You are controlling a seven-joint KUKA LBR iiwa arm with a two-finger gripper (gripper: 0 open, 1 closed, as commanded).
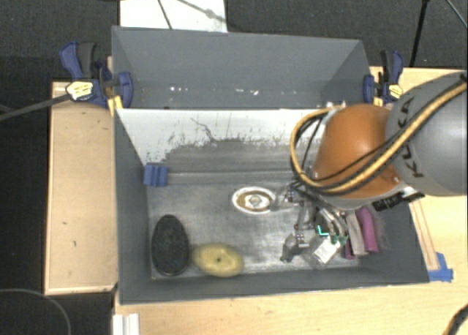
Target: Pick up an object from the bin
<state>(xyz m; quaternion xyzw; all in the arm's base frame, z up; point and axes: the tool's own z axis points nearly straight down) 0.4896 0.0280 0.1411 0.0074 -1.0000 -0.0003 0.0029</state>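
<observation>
Because we cannot tell whether the fingers (pixel 289 251) are apart or together, we risk closing on bare bin (pixel 219 152) floor, missing the purple stick (pixel 368 232) to their right.

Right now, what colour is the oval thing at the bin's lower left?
The oval thing is black; camera view.

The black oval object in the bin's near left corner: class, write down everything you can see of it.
The black oval object looks dark and matt, with a finely speckled, rough-looking top; its material cannot be told. It lies flat on the floor of the grey bin, long axis running front to back, close to the left wall. A yellow rounded lump lies just to its right; whether they touch cannot be judged. The end effector is far to its right.
</observation>
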